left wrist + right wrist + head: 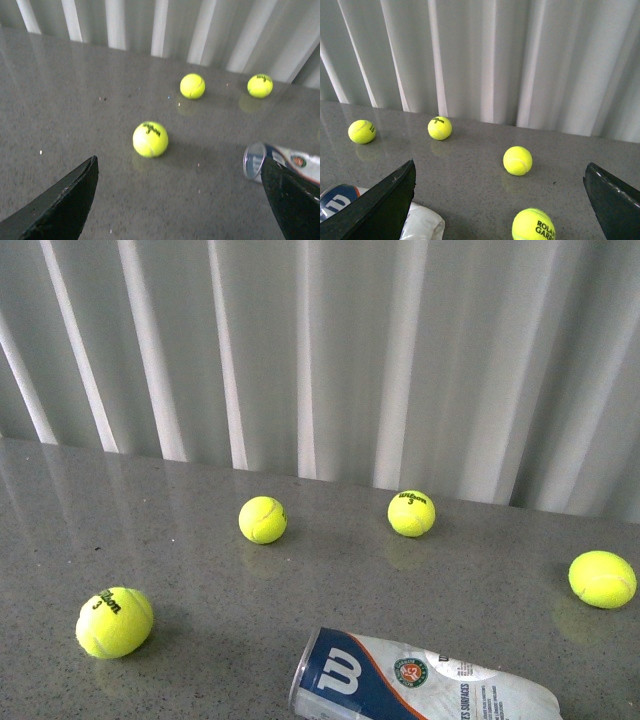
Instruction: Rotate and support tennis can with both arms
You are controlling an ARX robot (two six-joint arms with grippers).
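- Tennis can (420, 685) lies on its side at the near edge of your front view, with its clear end toward the left and its label facing up. You cannot tell what is inside.
- Your left gripper (177, 162) is spread wide and grips nothing. The can's clear end sits just beside one finger.
- Your right gripper (500, 165) is spread wide too, with the can near one finger.
- Yellow balls (115, 622) lie loose on the grey table (200, 570): one well left of the can, two farther back, two off to the right.
- You have bare table between the can and the two back balls. The far edge meets a pale curtain (350, 360).
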